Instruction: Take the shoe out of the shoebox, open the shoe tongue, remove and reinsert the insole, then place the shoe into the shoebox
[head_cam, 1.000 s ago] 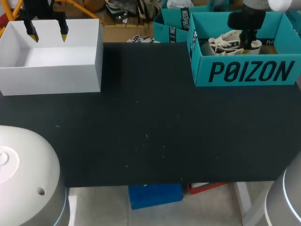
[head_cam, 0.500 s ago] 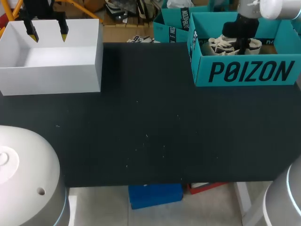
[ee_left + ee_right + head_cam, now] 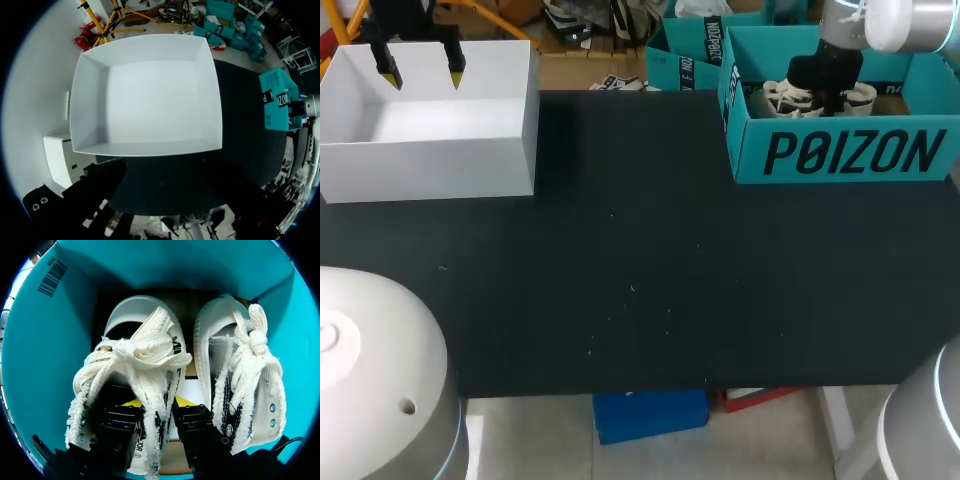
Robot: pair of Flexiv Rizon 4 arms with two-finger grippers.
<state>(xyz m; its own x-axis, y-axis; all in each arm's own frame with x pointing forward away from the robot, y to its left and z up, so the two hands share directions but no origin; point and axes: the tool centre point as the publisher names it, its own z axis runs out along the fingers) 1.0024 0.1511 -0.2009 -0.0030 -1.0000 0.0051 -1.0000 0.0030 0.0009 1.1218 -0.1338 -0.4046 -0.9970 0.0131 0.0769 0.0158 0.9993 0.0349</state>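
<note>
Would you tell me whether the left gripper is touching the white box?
Apart. The left wrist view takes in the whole white box from above; the left gripper hangs clear over it.

R gripper [image 3: 158,402] sat low inside the teal shoebox [image 3: 165,265]. Two white canvas shoes lay side by side on its floor, toes away from gripper. One shoe [image 3: 135,347] was right under the gripper, w/ frayed laces [image 3: 125,357] bunched across its top. The 2nd shoe [image 3: 240,365] lay just beside, laces knotted. Barcode sticker [image 3: 51,271] on box wall.
</note>
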